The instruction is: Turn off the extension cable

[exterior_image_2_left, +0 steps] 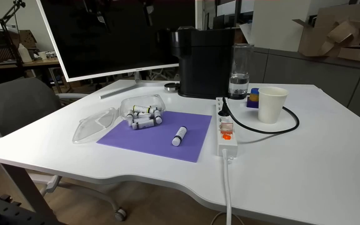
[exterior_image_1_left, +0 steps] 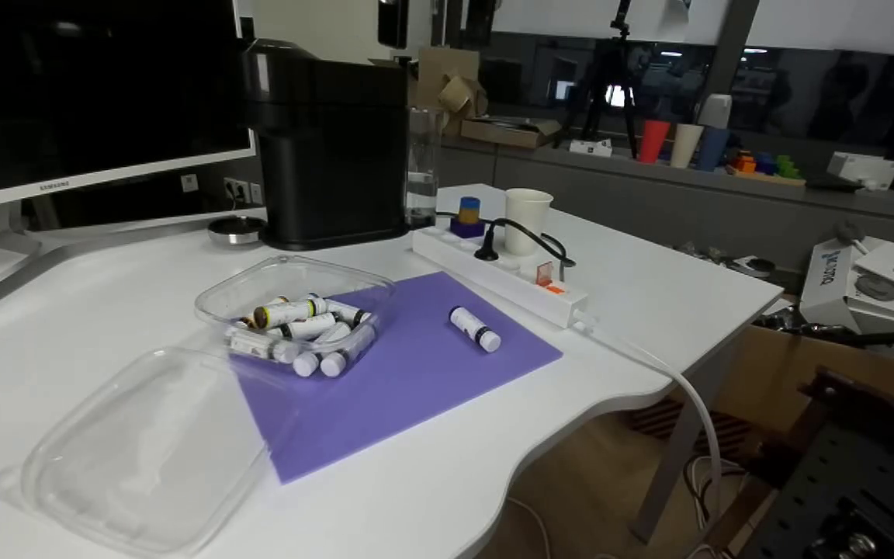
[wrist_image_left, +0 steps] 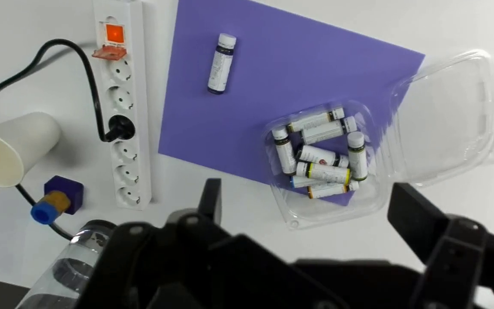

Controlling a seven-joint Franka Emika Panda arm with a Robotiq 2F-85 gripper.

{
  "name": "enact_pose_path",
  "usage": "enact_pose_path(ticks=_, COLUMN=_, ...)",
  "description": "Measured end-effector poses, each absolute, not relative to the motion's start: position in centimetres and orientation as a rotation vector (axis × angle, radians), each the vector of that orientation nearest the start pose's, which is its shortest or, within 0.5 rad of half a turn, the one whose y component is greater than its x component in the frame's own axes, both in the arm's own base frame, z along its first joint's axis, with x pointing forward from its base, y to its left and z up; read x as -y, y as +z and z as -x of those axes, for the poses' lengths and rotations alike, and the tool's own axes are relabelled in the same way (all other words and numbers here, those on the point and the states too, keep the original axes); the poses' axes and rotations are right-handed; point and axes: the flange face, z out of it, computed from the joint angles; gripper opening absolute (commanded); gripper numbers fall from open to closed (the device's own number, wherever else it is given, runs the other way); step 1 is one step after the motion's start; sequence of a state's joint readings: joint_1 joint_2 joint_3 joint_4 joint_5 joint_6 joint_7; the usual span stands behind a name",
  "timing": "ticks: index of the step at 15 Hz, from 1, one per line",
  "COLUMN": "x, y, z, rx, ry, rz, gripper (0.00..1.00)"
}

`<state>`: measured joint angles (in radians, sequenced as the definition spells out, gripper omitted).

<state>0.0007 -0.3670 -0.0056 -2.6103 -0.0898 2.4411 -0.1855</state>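
A reddish cover [wrist_image_left: 110, 53] stands hinged up off the orange switch [wrist_image_left: 115, 33], presumably so it can be pressed. The extension cable [wrist_image_left: 140, 105] lies flat on the surface [exterior_image_2_left: 323, 150], which should brace it against the push. In the wrist view it sits left of the hand [wrist_image_left: 307, 193], apart, switch at the far end; the hand is spread wide, gripping nothing

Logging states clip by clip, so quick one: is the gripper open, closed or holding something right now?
Gripper: open, jaws wide apart in the wrist view, holding nothing.
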Motion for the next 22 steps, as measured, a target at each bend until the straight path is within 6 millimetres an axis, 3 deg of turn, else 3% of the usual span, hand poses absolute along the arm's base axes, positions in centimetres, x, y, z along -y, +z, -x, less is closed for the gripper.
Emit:
enact_pose_path(ticks=6, x=7.9, y=34.8, z=-43.3, rx=0.206, ry=-0.244, rz=3.201, gripper=1.0)
enact_pose_path(ticks=12, x=13.8, y=29.5, z=-44.3, rx=0.2, ry=-0.075, rz=3.17, gripper=1.0)
enact_pose_path(ticks=13, x=14.6, y=28.8, z=-44.6, rx=0.21, ry=-0.059, rz=3.167, gripper=0.75)
enact_pose_path(ticks=15, x=16.4, y=27.5, z=-45.1, rx=0.225, ry=-0.047, rz=3.159, gripper=0.67)
enact_pose_path(ticks=22, x=21.2, y=23.0, z=-46.3, rx=0.227, ry=-0.047, rz=3.153, gripper=0.16)
